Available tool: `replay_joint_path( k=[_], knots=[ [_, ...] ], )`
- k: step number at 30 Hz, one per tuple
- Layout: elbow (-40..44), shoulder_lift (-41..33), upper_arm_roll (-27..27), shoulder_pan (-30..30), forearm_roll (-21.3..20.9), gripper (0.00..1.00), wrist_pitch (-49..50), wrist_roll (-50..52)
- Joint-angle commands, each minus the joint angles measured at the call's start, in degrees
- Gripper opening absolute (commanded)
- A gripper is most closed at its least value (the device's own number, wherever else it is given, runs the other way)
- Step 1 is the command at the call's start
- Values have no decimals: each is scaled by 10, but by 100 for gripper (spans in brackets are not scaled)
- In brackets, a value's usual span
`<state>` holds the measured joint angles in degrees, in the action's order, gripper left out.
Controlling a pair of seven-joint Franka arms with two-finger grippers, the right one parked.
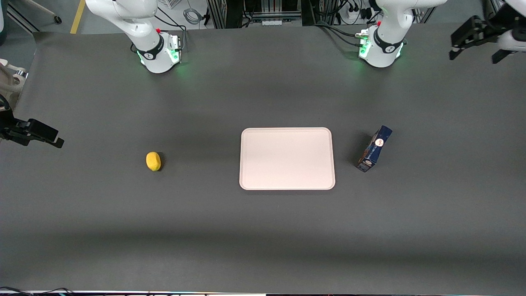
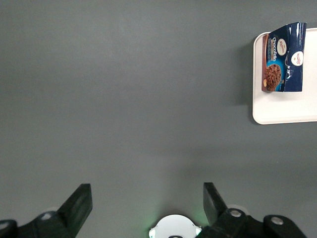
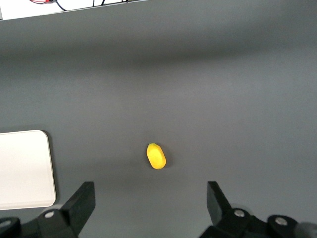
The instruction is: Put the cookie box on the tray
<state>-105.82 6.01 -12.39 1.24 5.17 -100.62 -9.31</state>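
Cookie box [image 1: 374,149] off tray, end effector [image 1: 476,39] idle.
Pale pink tray [image 1: 287,158] holds nothing. Navy box stands upright on the dark bench [image 1: 263,230] just beside the tray, toward the working arm's end. End effector raised, well apart from the box, fingers [image 2: 78,203] spread, gripping nothing.

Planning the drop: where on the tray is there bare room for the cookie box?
The whole tray surface is bare. The cookie box stands on the table beside it, toward the working arm's end; the lemon lies toward the parked arm's. The gripper hangs open, away from all three.
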Motion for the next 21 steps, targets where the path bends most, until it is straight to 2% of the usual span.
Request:
replay_joint_path(
  k=[1,5,10,21],
  knots=[
    [-75,-6,3,1,-25,100,-76,-40],
    [-130,3,3,-1,-54,100,-146,-40],
    [-201,3,2,-4,-56,100,-235,-40],
    [-252,13,-22,-5,-56,100,-292,-26]
  ],
)
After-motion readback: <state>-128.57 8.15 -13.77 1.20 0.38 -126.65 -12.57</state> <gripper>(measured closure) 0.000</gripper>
